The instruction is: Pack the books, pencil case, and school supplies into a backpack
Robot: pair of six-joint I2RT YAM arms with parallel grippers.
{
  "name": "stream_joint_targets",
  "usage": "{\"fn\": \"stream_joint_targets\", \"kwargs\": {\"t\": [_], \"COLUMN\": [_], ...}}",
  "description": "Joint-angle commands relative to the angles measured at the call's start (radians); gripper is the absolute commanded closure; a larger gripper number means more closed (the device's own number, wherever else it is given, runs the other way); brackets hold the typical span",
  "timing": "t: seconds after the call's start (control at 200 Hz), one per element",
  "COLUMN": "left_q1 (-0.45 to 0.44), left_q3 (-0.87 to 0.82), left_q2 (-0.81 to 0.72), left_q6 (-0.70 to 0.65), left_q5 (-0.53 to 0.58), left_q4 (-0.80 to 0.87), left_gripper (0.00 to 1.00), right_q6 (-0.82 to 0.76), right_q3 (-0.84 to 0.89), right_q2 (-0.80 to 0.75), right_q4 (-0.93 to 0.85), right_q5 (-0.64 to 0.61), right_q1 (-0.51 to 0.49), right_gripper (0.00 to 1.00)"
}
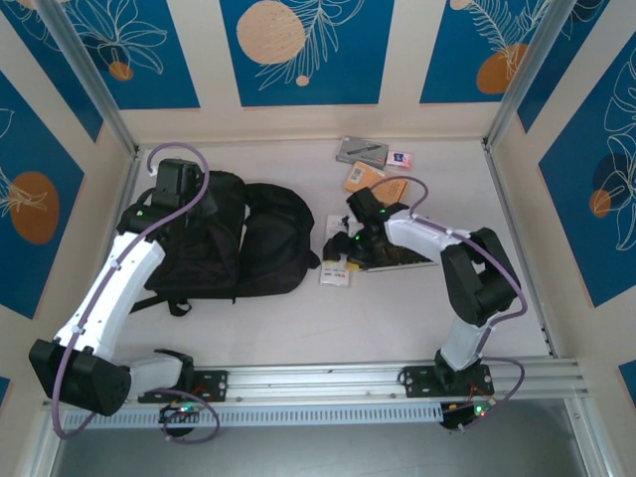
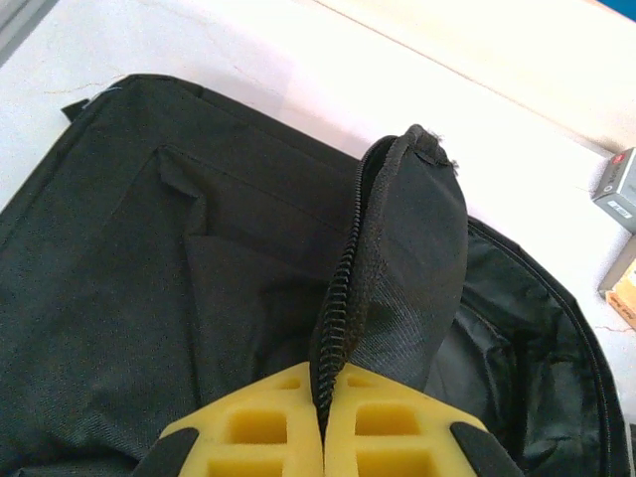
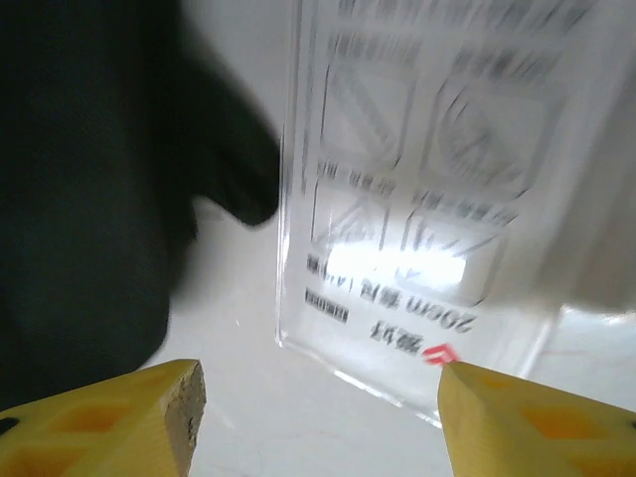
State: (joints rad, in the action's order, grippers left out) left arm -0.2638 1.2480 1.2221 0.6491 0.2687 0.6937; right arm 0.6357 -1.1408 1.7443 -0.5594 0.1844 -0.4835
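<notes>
**Clamped left, spread right**

From above: backpack (image 1: 238,238) left of centre, bare table (image 1: 298,328) nearside.
Left wrist: left gripper (image 2: 323,402) pinched together on the backpack's raised zip edge (image 2: 338,298).
Right wrist: right gripper (image 3: 318,378) held apart, facing the strip packet (image 3: 417,199) near edge.

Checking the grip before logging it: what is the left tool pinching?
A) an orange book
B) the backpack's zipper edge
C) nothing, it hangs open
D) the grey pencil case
B: in the left wrist view the left tool is shut on the backpack, with its toothed zipper edge between the yellow pads.
</notes>
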Motion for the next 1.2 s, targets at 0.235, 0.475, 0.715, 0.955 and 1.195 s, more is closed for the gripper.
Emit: {"fn": "stream_joint_targets", "kwargs": {"t": [0.235,0.475,0.715,0.955,1.195], "left_q1": [0.011,0.011,0.012,0.012,0.012], "left_q3": [-0.060,-0.113,-0.141,-0.142,-0.148], "left_q2": [-0.039,0.012,0.016,0.029,0.032], "left_q6": [-0.006,0.011,0.012,0.007,0.004], "left_q5": [-0.142,-0.294,-0.342,-0.376,-0.383], "left_q4": [-0.082,-0.135,-0.169,-0.174,-0.177], "left_gripper": [1.00,1.00,1.00,1.00,1.00], "right_q6": [0.062,0.046,-0.002,-0.042,-0.027], "right_q3": [-0.045,-0.090,-0.110,-0.103,-0.084], "right_q2": [0.089,0.152,0.184,0.241,0.265], "right_q4": [0.049,-0.027,-0.029,0.133,0.189], "right_q5": [-0.047,-0.294,-0.431,0.044,0.157], "right_q1": [0.063,0.034,0.044,0.069,0.092], "right_gripper": [0.33,0.33,0.31,0.35,0.39]}}
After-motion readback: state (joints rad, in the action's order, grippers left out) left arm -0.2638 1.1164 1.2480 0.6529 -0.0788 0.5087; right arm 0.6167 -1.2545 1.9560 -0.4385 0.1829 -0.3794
